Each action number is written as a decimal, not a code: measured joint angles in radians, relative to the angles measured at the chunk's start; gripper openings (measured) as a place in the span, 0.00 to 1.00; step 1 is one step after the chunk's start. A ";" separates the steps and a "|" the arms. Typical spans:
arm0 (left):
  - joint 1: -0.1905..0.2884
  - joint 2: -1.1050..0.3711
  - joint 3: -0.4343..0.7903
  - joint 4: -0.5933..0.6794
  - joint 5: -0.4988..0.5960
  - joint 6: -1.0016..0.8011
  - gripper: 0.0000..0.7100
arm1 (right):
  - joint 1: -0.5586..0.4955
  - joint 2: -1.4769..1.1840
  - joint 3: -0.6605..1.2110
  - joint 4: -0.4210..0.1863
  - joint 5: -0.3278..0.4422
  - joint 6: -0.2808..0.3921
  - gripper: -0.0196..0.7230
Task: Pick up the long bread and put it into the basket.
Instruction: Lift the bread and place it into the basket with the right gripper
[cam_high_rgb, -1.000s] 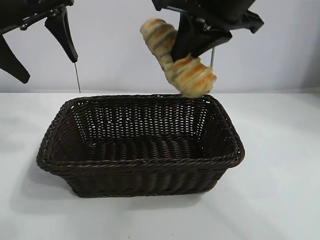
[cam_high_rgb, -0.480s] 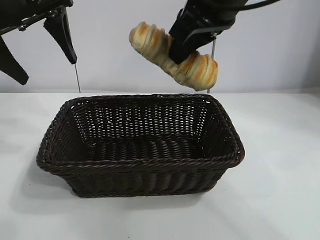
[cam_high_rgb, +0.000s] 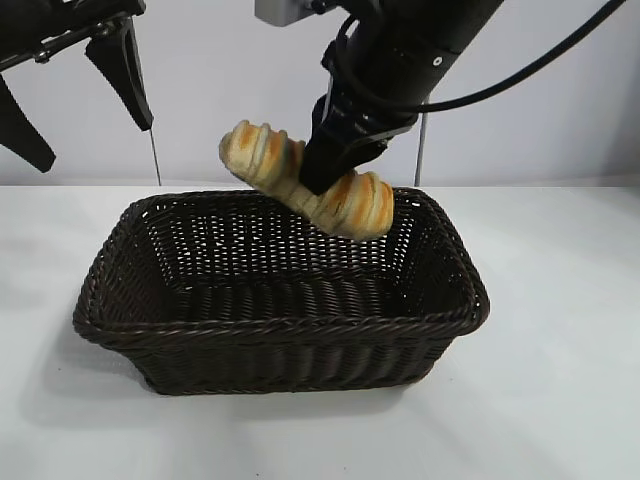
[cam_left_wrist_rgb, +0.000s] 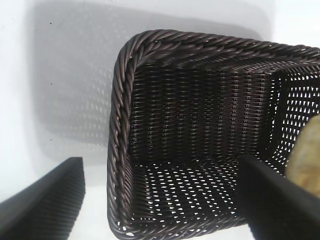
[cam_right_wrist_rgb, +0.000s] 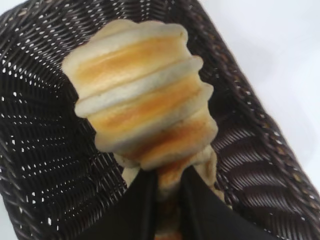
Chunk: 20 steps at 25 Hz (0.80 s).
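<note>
A dark brown woven basket (cam_high_rgb: 280, 290) sits on a white tabletop (cam_high_rgb: 560, 380), its long side facing the outside camera. Above it, the right gripper (cam_high_rgb: 322, 172) reaches down from the upper right and pinches the long bread (cam_high_rgb: 305, 190) around its middle, the black fingers (cam_right_wrist_rgb: 140, 205) pressed against both sides of the loaf. The bread is golden yellow with browner orange stripes across its ridged segments. It hangs tilted in the air, one end raised toward the left arm's side and the other end dipping just below the level of the basket's back rim, over the rear half of the basket. It touches neither the basket floor nor the walls as far as can be seen. The right wrist camera looks along the loaf (cam_right_wrist_rgb: 145, 105) with the basket's open weave (cam_right_wrist_rgb: 45, 150) beneath it. The left gripper (cam_high_rgb: 75, 95) is parked high at the upper left, off to the side of the basket, its two dark fingers (cam_left_wrist_rgb: 45, 200) spread wide apart and holding nothing.
</note>
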 joint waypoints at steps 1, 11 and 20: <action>0.000 0.000 0.000 0.000 0.000 0.000 0.84 | 0.001 0.008 0.000 0.000 -0.001 0.000 0.15; 0.000 0.000 0.000 0.000 0.000 0.000 0.84 | 0.001 0.075 0.000 0.001 -0.007 0.000 0.15; 0.000 0.000 0.000 -0.001 0.000 0.000 0.84 | 0.001 0.109 -0.001 0.001 -0.031 0.000 0.15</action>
